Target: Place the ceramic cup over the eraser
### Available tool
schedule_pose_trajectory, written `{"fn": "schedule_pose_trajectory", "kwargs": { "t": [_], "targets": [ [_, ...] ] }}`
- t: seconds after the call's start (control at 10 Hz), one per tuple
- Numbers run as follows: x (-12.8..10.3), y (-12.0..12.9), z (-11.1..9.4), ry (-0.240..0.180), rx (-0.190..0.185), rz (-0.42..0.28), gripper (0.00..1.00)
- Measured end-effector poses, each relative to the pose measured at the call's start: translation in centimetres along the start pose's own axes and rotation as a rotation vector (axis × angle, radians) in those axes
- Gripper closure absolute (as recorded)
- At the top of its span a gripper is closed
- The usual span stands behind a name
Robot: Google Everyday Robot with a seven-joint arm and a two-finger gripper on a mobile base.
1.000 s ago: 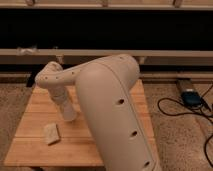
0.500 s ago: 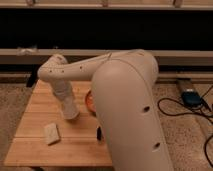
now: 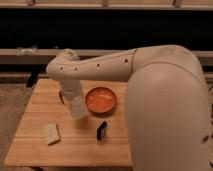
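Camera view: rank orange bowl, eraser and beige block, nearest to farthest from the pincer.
Pincer, over the table, middle-left:
1. Orange bowl, beside it, image-right.
2. Eraser, nearer the camera, image-right; beige block, nearer the camera, image-left: too close to call.

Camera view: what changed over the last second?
The arm swung toward the right of the view, uncovering the orange bowl and the black eraser. The hand shifted slightly right and now hangs just left of the bowl, shut; whether it grips anything is unclear. The beige block and table stayed put.
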Motion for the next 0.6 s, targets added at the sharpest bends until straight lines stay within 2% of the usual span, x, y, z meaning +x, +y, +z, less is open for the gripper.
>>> {"fn": "schedule_pose_trajectory", "kwargs": {
  "t": [0.4,0.6],
  "targets": [
    [4.1,-0.5,-2.6,-0.015,0.024,0.07,1.0],
    [6.1,-1.3,-3.7,-0.01,0.048,0.118,1.0]
  ]
}}
